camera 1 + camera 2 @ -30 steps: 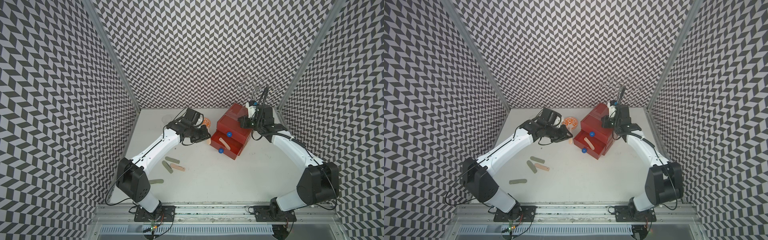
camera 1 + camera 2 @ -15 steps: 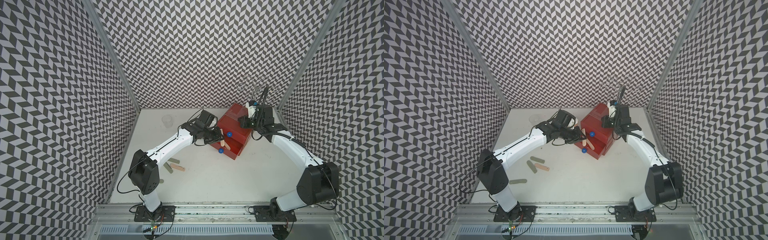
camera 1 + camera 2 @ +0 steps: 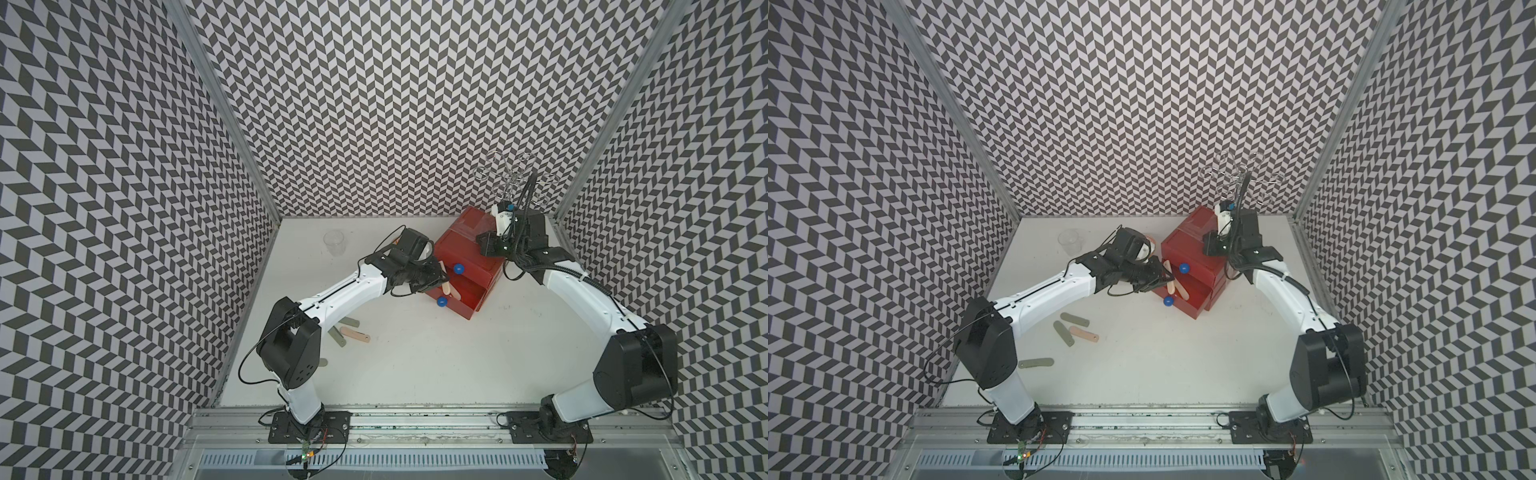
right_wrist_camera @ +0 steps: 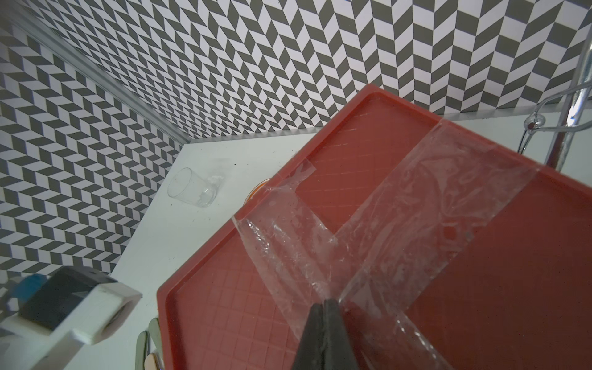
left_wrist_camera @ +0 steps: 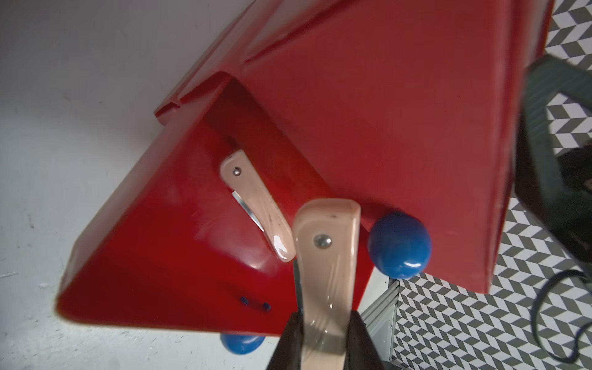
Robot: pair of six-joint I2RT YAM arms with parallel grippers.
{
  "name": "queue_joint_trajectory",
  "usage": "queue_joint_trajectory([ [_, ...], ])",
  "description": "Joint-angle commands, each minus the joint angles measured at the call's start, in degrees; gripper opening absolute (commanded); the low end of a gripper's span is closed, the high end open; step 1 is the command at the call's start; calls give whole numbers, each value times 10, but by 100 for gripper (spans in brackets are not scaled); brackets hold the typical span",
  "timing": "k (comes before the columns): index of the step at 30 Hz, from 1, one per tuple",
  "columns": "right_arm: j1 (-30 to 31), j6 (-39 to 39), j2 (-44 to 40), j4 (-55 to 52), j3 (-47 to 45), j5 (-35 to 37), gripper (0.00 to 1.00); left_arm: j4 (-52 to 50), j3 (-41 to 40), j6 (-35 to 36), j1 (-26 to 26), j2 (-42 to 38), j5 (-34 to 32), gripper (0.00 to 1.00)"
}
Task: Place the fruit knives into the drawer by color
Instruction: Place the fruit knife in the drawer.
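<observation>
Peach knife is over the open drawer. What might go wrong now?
The held peach knife ends close beside the blue knob above; pushing in may knock it.
The left gripper pinches just one end, so it may pivot and land on the rim of the open drawer.
The chest may slide if the shut right gripper atop it lifts.

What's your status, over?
Left gripper jaws clamped on peach fruit knife, over open drawer; one peach knife already inside. Right gripper jaws shut, on chest top. Blue knob close beside held knife.

Red drawer (image 5: 144, 256) open, peach knife (image 5: 256, 198) inside, held knife (image 5: 326, 256) above.
</observation>
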Motion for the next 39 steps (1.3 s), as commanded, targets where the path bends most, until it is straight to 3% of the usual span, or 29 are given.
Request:
queue_joint_trajectory([
  [1, -2, -7, 35, -144, -28, 24, 1, 42, -6, -22, -4, -18, -8, 10],
  [39, -2, -8, 35, -138, -36, 22, 1, 92, -27, -55, -9, 27, -8, 10],
])
